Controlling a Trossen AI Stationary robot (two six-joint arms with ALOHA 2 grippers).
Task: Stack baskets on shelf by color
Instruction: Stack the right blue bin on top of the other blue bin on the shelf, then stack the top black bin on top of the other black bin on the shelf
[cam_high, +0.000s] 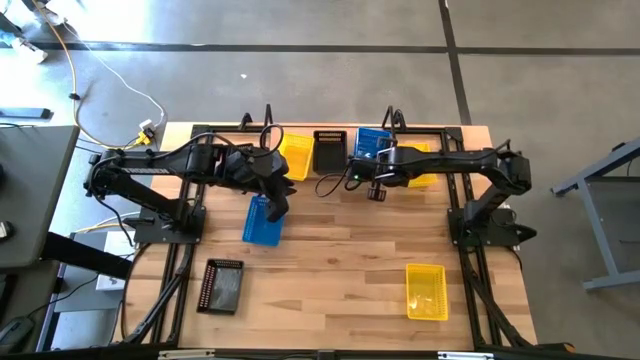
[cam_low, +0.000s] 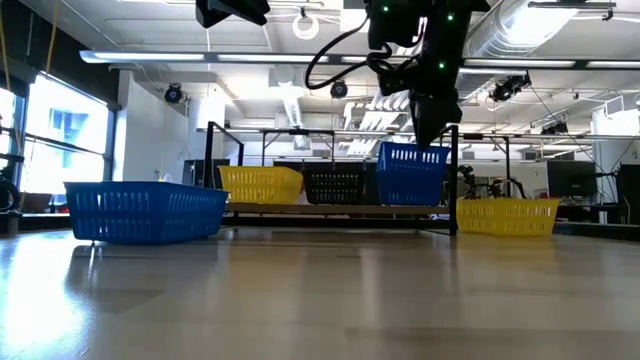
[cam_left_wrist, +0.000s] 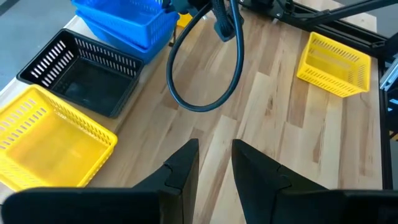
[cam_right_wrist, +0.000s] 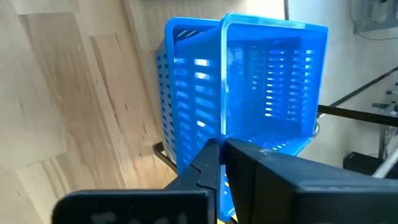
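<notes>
On the shelf (cam_low: 340, 210) along the table's far edge stand a yellow basket (cam_high: 296, 156), a black basket (cam_high: 328, 150) and a blue basket (cam_right_wrist: 186, 93). My right gripper (cam_right_wrist: 221, 152) is shut on a second blue basket (cam_right_wrist: 273, 81), which sits over the first. My left gripper (cam_left_wrist: 214, 158) hangs open with nothing between its fingers, above a third blue basket (cam_high: 262, 222) that lies on the table. My right gripper pinches the rim of one wall (cam_right_wrist: 224, 134) of the upper blue basket between its two fingers, coming slanting down from the near right. That basket sits about level in the top of the lower blue basket (cam_low: 412, 185); whether it rests there I cannot tell.
A black basket (cam_high: 222, 286) lies near the table's front left and a yellow basket (cam_high: 426, 291) near its front right. Another yellow basket (cam_high: 424, 172) shows partly under my right arm by the shelf's right end. The shelf's upright wire loops (cam_high: 268, 118) stand at its ends.
</notes>
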